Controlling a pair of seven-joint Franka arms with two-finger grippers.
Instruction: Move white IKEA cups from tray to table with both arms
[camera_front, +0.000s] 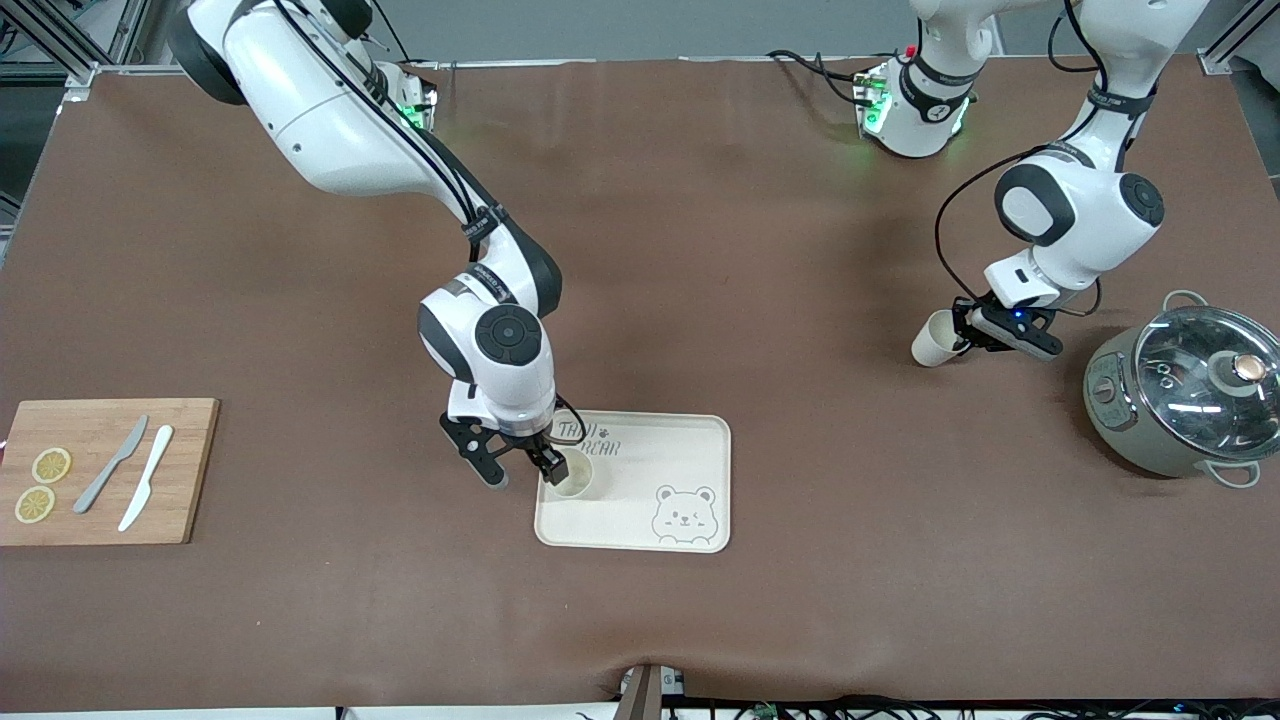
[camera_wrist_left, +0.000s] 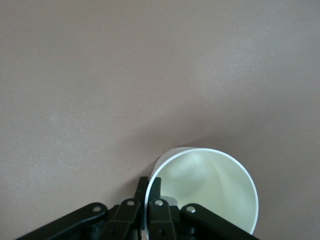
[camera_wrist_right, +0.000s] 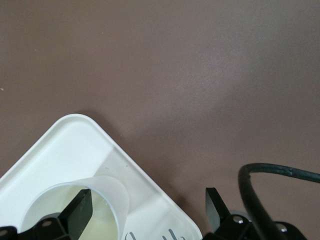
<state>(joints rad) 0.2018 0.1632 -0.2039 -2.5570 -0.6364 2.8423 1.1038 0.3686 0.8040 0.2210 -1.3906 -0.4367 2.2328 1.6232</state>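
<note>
White IKEA cups | one (camera_front: 937, 340) clamped by its rim in my left gripper (camera_front: 968, 330), off the tray (camera_front: 690, 470), tilted over the table (camera_front: 760, 250) | the other cup (camera_front: 576, 474) on tray, my right gripper (camera_front: 522, 472) spread wide astride its wall | neither set down yet

A matte brown mat (camera_front: 760, 250) covered the whole work surface, creased faintly along its front edge. Aluminium frame struts (camera_front: 60, 45) stood past both back corners. A grey floor showed beyond the back edge. Even, soft light left only weak shadows.
</note>
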